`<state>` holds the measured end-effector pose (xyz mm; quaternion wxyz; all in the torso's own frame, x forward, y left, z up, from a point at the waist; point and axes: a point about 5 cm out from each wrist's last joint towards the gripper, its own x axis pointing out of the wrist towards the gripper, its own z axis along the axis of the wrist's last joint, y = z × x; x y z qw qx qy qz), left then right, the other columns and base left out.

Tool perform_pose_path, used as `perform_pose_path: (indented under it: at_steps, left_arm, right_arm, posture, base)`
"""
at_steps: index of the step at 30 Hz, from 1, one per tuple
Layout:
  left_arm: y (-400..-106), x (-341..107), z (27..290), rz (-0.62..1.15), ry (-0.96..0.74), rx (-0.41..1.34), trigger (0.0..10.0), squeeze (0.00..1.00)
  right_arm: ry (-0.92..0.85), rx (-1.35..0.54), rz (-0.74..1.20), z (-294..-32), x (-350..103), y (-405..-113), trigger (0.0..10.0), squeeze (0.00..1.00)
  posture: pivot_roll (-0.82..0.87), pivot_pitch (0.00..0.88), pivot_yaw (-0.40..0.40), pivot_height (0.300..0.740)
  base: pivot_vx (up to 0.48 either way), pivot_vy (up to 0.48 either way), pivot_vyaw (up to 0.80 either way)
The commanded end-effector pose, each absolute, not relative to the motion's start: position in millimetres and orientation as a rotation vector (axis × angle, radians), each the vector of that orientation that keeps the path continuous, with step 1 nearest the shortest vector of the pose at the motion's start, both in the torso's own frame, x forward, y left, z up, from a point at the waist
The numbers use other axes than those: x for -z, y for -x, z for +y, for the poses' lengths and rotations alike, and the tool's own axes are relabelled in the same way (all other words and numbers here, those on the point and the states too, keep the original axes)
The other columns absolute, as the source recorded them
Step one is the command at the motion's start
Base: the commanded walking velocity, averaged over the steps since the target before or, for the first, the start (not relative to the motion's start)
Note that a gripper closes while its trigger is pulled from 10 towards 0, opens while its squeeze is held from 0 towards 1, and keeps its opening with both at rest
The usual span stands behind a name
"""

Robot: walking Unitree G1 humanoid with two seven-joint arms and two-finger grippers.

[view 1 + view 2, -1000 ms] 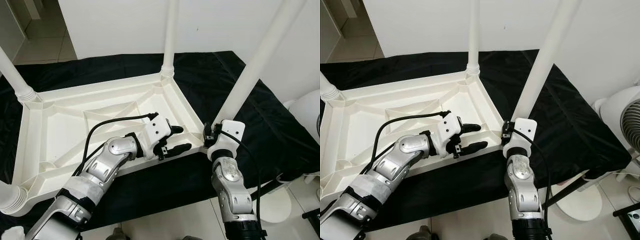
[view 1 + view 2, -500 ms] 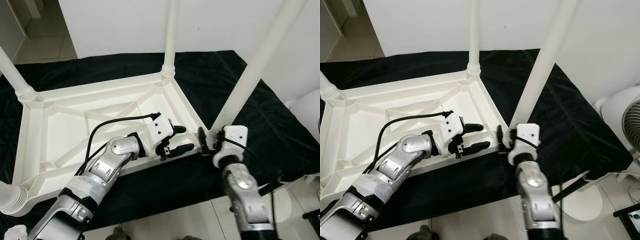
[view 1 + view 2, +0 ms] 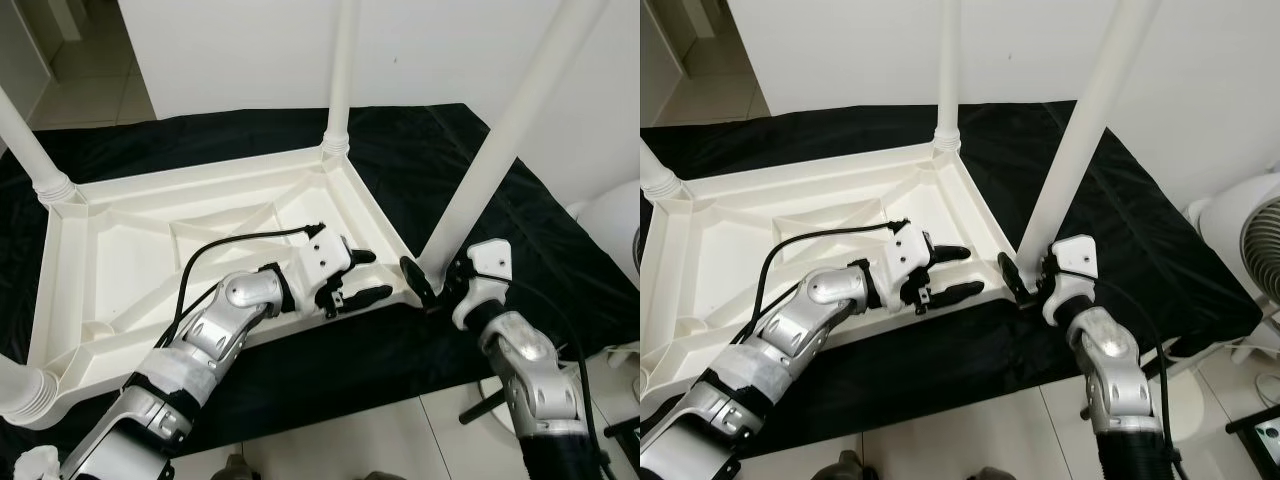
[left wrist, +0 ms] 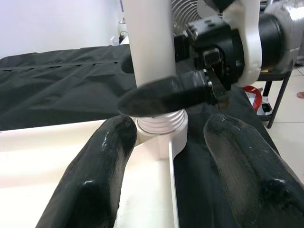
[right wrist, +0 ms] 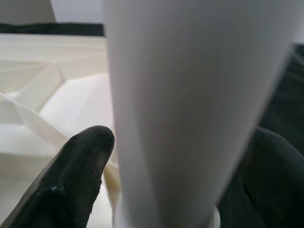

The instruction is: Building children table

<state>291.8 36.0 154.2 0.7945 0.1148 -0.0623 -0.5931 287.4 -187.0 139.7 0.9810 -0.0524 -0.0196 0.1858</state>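
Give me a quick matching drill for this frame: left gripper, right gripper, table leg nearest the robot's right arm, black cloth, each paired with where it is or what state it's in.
Things:
1. left gripper
2. right gripper
3. near-right table leg
4. black cloth

Places or states:
A. spread under the upturned table top
B. fingers on either side of the leg's base
C. open, at the table top's near rim
D. standing up from the corner socket

Pairs: 1-C, 2-B, 3-D, 4-A

Head stereo pair downward over the upturned table (image 3: 180,215); both wrist cameras close on one leg (image 4: 151,57).
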Motion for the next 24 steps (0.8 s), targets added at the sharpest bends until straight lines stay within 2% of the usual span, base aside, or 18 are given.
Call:
perform_pose_path:
  at_steps: [1,3,4,5,6,20,21,24]
  left_arm:
    - [-286.9,-153.6,34.2,-0.127,-0.293,1.409,10.0,0.0]
    - [-287.2,-154.1,33.9,-0.129,-0.297,1.41,10.0,0.0]
    - [-287.6,-154.7,33.5,-0.131,-0.299,1.41,10.0,0.0]
    - [-287.6,-155.2,33.1,-0.134,-0.299,1.41,10.0,0.0]
    - [-287.9,-155.4,32.8,-0.135,-0.299,1.409,10.0,0.0]
    - [-288.1,-156.1,34.1,-0.138,-0.294,1.391,10.0,0.0]
    - [-287.5,-155.8,34.6,-0.136,-0.293,1.391,10.0,0.0]
    - [-287.4,-155.7,34.7,-0.136,-0.293,1.391,10.0,0.0]
  right_arm:
    - [0.105,-0.416,-0.022,-185.6,-137.1,-291.9,10.0,0.0]
    - [0.12,-0.445,-0.025,-183.1,-140.0,-298.1,10.0,0.0]
    - [0.136,-0.468,-0.034,-180.8,-143.0,-303.3,9.5,0.0]
    - [0.143,-0.49,-0.041,-179.2,-145.0,-306.6,6.2,0.0]
    - [0.144,-0.507,-0.04,-177.8,-145.5,-308.1,0.0,0.0]
    - [0.1,-0.536,0.028,-176.7,-124.7,-298.9,0.0,0.0]
    - [0.08,-0.515,0.027,-174.7,-121.8,-297.3,9.9,0.0]
    - [0.077,-0.511,0.025,-174.3,-121.2,-297.4,10.0,0.0]
  posture:
    - [-0.02,0.0,0.001,0.74]
    - [-0.01,0.0,0.003,0.74]
    - [-0.01,0.0,0.001,0.74]
    - [-0.01,0.0,0.001,0.74]
    - [-0.01,0.0,-0.001,0.74]
    - [0.01,0.0,-0.01,0.74]
    - [0.0,0.0,-0.013,0.74]
    - [0.0,0.0,-0.013,0.74]
  base:
    - [0.0,0.0,0.0]
    - [0.0,0.0,0.0]
    - [0.0,0.0,0.0]
    - [0.0,0.0,0.0]
    - [0.0,0.0,0.0]
    - [0.0,0.0,0.0]
    - [0.0,0.0,0.0]
    - [0.0,0.0,0.0]
